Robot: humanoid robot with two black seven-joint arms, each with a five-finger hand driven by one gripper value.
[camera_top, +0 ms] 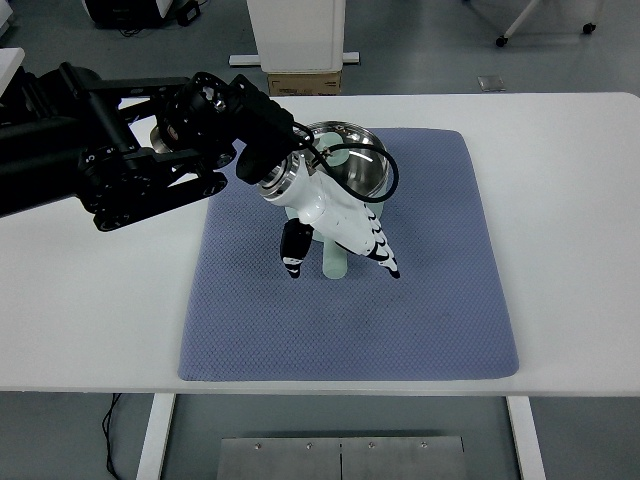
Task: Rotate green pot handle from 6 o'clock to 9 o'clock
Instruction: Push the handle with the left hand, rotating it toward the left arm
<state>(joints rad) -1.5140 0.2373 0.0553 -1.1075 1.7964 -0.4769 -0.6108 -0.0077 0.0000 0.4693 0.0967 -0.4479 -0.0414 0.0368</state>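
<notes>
White table (90, 320), blue mat (250, 320), left robot hand (335, 235) open at pot handle (335, 262)

Blue-grey quilted fabric mat (420, 320): lies flat on the white rectangular table (580, 250) and spreads out beneath the white-and-black fingered left hand (335, 235). Shiny steel pot (350, 160): sits on the mat's far part, just behind the hand and partly covered by its wrist, with its pale green straight handle (335, 262) running under the hand and emerging between the thumb on the left and the fingers on the right. Brown cardboard box (303, 83): on the floor beyond the table's far edge, well behind the hand.
</notes>
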